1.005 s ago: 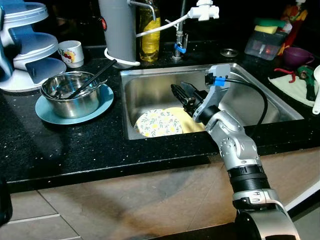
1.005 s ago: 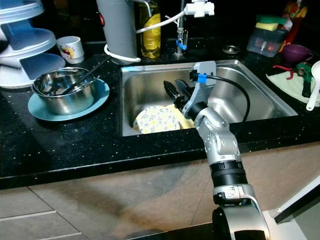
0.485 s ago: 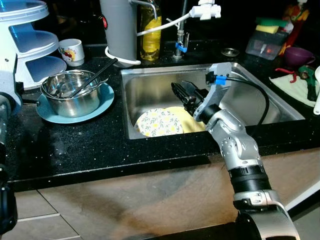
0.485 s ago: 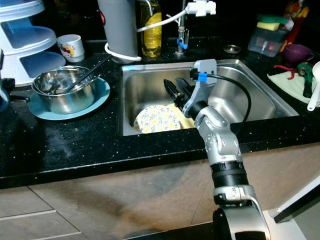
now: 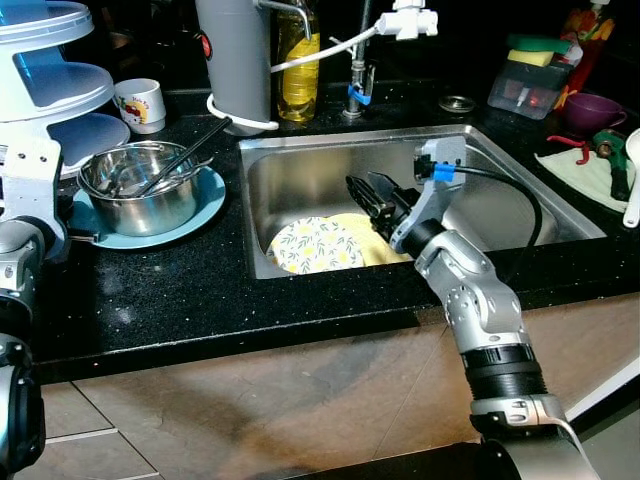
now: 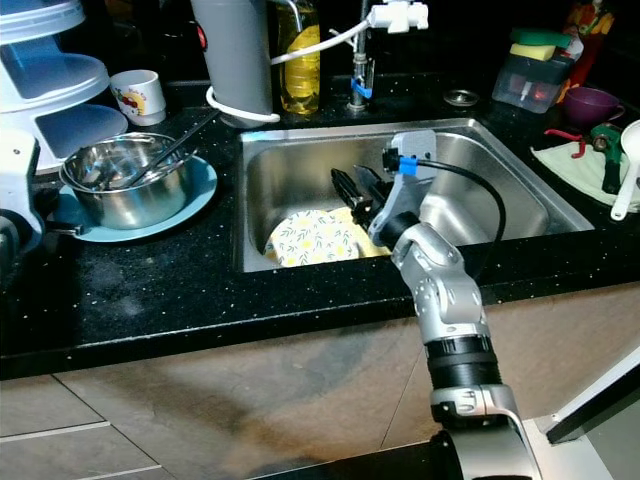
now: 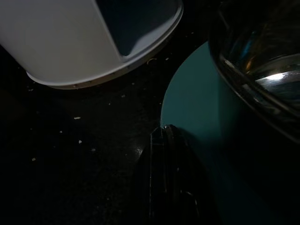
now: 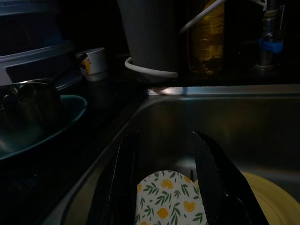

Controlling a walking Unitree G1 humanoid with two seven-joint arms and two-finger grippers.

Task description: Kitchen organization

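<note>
- Over the sink [image 5: 300, 170] hangs my right gripper [image 5: 368, 193], its two black fingers spread apart with nothing between them.
- Through my right wrist camera I see those fingers [image 8: 213, 178] framing the leaf-patterned plate [image 8: 166, 199], which lies below them in the basin; I cannot tell whether the fingertips touch it.
- That patterned plate [image 5: 318, 245] rests on the sink floor, overlapping a plain yellow plate [image 5: 372, 240] that lies partly under it on the side toward my right arm.
- My left gripper [image 7: 162, 140] is down at the black counter [image 5: 180, 290], its tip right at the edge of the teal plate [image 7: 197, 122]; the fingers look pressed together, with no gap showing.
- On the teal plate [image 5: 210, 200] stands a steel bowl [image 5: 140, 185] with a dark utensil [image 5: 190, 152] leaning out of it.
- Just beside that plate, toward my left, is a white and blue tiered rack [image 5: 55, 75], and its white base [image 7: 70, 42] sits close ahead of my left fingers.
- A small white mug [image 5: 141, 104] stands behind the bowl.
- Behind the sink I see a grey cylinder [image 5: 236, 55], a bottle of yellow liquid [image 5: 300, 70] and the tap [image 5: 360, 70].
- Far on my right, a sponge [image 5: 538, 52] lies on a clear box, with a purple cup [image 5: 597, 108] near it.
</note>
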